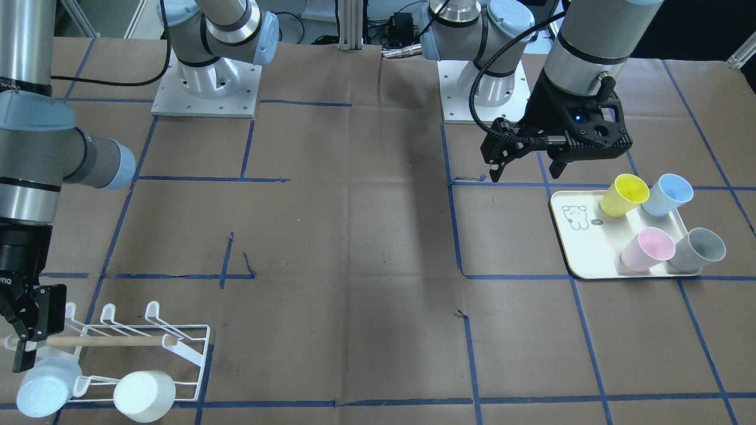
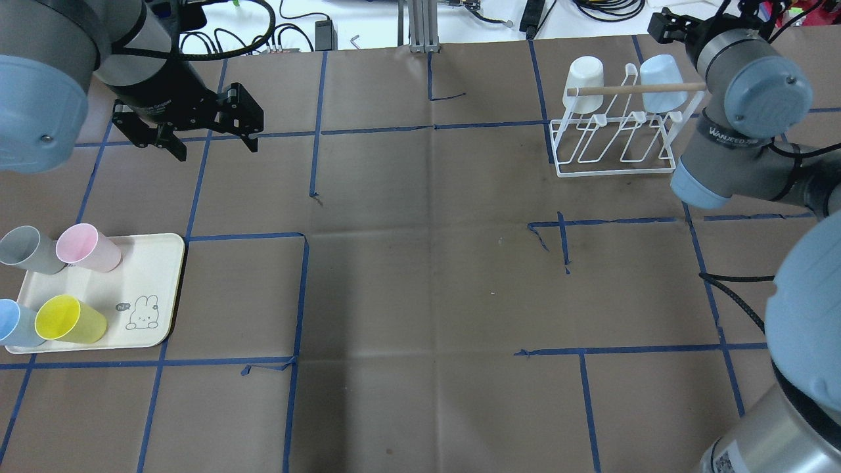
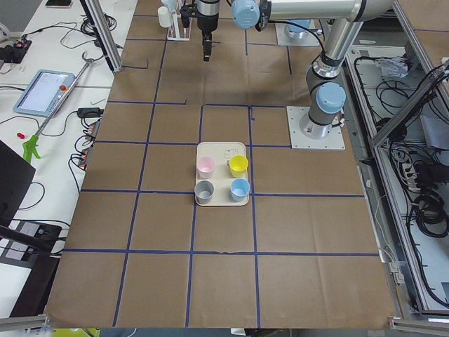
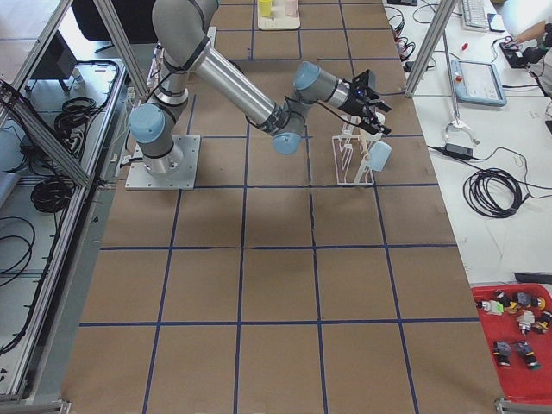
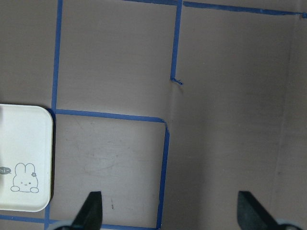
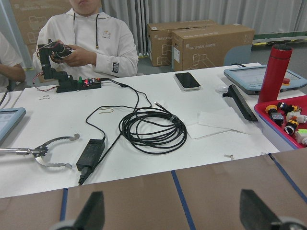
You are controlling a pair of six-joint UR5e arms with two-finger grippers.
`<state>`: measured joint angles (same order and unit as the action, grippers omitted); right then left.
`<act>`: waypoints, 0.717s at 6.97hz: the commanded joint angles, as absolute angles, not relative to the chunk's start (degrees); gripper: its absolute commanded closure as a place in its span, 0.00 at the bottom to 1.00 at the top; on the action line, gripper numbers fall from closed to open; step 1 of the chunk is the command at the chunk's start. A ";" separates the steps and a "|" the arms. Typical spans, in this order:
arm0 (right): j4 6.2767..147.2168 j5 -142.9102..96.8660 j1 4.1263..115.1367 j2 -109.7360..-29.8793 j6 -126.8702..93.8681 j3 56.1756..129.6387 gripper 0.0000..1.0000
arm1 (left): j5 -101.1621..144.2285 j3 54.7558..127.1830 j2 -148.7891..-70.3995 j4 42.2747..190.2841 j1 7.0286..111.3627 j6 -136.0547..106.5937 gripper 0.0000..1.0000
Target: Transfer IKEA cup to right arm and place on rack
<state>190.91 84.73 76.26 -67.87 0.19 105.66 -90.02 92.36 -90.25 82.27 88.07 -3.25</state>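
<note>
Several cups stand upright on the cream tray [image 1: 582, 248]: yellow [image 1: 625, 195], pale blue [image 1: 667, 195], pink [image 1: 648, 249] and grey [image 1: 700, 249]. My left gripper [image 1: 525, 162] hangs open and empty above the table just behind the tray; its wrist view [image 5: 170, 213] shows bare paper between the fingertips. The white wire rack [image 1: 142, 348] holds a pale blue cup [image 1: 44, 386] and a white cup [image 1: 144, 395]. My right gripper [image 1: 23, 342] is by the dowel's end, above the pale blue cup. Its wrist view [image 6: 173, 213] shows it open and empty.
Brown paper with blue tape lines covers the table. Both arm bases [image 1: 207, 88] stand at the robot's edge. Operators sit at a white desk with cables [image 6: 153, 129] beyond the rack. The right arm's wrist [image 2: 755, 92] hangs over the rack's end.
</note>
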 commanded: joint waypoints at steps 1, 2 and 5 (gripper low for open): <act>185.03 85.43 80.93 -72.76 0.70 106.08 0.00 | -90.09 92.37 -90.26 82.27 88.07 -3.25 0.00; 178.57 85.52 81.56 -74.69 0.70 105.91 0.00 | -90.09 92.37 -90.26 82.27 88.07 -3.25 0.00; 146.54 88.76 82.53 -86.97 0.35 105.64 0.00 | -90.09 92.37 -90.26 82.27 88.07 -3.25 0.00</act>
<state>159.74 87.83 82.23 -82.39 0.57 105.75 -90.09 92.37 -90.26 82.27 88.07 -3.25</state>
